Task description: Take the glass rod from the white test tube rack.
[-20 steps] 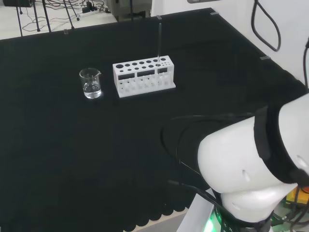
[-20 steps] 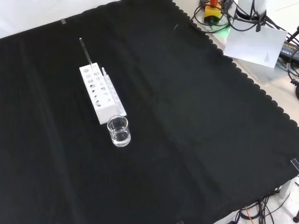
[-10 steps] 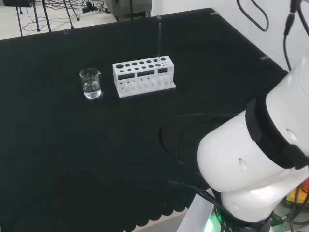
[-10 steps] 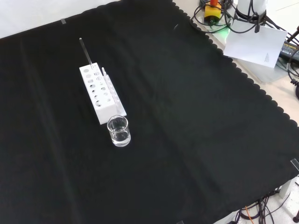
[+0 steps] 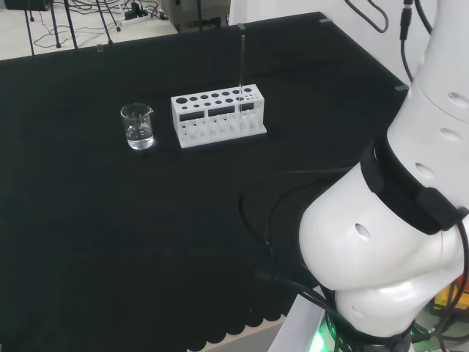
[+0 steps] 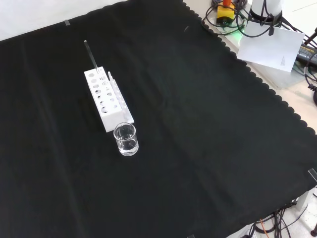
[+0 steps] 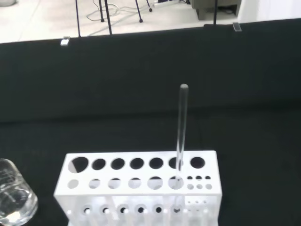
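approach step: the glass rod (image 7: 182, 127) stands upright in a hole near one end of the white test tube rack (image 7: 141, 181), untouched; hand state cannot be told; next, the fingers must close on the rod's upper part.

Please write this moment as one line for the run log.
glass rod: upright in white test tube rack | beaker: beside rack, some clear liquid | rod: not yet taken

Matt black cloth (image 6: 208, 124), clear glass rod (image 7: 182, 125), smooth white rack (image 7: 141, 181), clear beaker (image 5: 138, 126)
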Tool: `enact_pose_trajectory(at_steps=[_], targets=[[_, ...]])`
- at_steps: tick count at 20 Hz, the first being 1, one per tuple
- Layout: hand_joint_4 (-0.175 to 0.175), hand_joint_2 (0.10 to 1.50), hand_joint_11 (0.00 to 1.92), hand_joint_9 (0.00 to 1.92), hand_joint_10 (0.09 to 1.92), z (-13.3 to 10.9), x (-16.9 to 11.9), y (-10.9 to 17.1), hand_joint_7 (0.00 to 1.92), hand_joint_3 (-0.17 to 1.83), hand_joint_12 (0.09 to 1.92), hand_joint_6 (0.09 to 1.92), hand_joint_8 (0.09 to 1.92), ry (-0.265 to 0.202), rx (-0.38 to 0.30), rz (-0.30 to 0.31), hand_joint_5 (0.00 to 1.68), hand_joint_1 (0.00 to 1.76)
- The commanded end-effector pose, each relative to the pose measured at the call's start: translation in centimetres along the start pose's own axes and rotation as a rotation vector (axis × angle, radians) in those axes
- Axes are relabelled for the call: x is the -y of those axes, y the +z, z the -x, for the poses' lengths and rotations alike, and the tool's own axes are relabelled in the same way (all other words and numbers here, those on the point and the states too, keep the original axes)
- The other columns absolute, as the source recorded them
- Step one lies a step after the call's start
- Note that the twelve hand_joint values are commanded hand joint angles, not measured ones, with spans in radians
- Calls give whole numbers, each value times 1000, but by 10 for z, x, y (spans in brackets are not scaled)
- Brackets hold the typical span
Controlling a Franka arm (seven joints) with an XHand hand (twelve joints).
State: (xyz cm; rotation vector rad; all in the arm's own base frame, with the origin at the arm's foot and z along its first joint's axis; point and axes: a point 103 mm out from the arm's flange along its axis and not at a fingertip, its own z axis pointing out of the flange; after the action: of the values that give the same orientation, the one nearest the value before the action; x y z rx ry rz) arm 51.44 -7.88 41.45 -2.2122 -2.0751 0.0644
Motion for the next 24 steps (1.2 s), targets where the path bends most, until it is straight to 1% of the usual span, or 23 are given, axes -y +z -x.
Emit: enact_pose_trajectory(at_steps=[1, 3, 6, 8, 10, 13, 15, 18, 24], targets=[[-112, 1103, 0, 0, 645, 13, -51, 4, 0, -175, 1018, 87, 399, -41, 12, 38, 173, 720], [-112, 1101, 0, 0, 645, 15, -61, 9, 0, -175, 1018, 87, 404, -46, 12, 26, 178, 720], [-112, 1101, 0, 0, 657, 16, -77, 16, 0, -175, 1010, 87, 434, -70, 15, 22, 186, 721], [-112, 1099, 0, 0, 677, 16, -88, 20, 0, -175, 1009, 87, 460, -77, 17, 11, 191, 721], [-111, 1099, 0, 0, 690, 18, -95, 24, 0, -175, 1012, 87, 481, -82, 14, 0, 196, 721], [-111, 1099, 0, 0, 717, 16, -102, 32, 0, -175, 1022, 87, 515, -108, 28, -9, 204, 721], [-110, 1099, 0, 0, 778, 14, -106, 37, 0, -175, 1052, 87, 572, -119, 33, -14, 215, 720], [-109, 1097, 0, 26, 909, 12, -110, 45, 0, -175, 1150, 87, 680, -131, 34, -22, 241, 721], [-98, 1097, 0, 85, 960, 17, -103, 67, 0, -175, 1238, 87, 761, -122, 13, -56, 280, 719]])
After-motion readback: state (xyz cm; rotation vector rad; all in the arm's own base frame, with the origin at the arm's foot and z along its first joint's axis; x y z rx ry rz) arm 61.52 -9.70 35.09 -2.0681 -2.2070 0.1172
